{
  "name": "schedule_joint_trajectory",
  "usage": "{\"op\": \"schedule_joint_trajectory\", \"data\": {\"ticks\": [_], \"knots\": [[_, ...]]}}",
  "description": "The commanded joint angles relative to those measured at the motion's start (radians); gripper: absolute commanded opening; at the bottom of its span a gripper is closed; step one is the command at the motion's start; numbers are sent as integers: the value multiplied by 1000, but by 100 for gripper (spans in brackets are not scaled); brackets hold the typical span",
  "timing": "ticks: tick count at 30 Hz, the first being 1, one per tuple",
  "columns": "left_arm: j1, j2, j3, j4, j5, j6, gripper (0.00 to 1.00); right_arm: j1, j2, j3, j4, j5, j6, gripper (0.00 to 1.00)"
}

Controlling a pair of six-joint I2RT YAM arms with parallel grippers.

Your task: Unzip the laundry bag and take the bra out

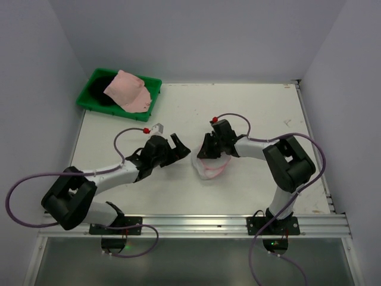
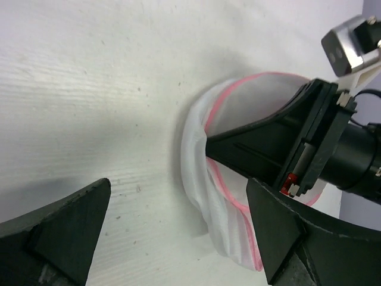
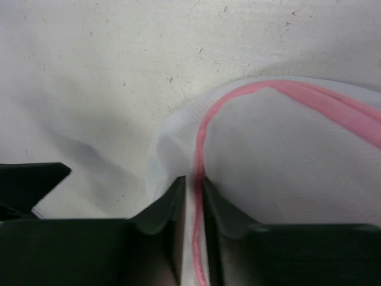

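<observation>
The laundry bag is a white mesh pouch with a pink zipper rim, lying mid-table. My right gripper is opening at its pink rim; in the right wrist view the pink zipper band runs between the parted fingertips. The bag shows in the left wrist view with the right gripper's finger over it. My left gripper is open and empty just left of the bag, its fingers spread wide. The bra inside the bag cannot be made out.
A green tray at the back left holds a pink cloth over something dark. White walls close in the table on three sides. A metal rail runs along the near edge.
</observation>
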Motion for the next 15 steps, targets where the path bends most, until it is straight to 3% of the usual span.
{"op": "schedule_joint_trajectory", "data": {"ticks": [1,8,15], "knots": [[33,-104,9,-130,-86,59,100,8,-88,41,-67,22,-51,27],[121,-244,47,-274,-114,130,100,17,-231,136,-262,98,-139,75],[166,-270,125,-346,-124,200,100,17,-325,279,-431,186,-189,99]]}}
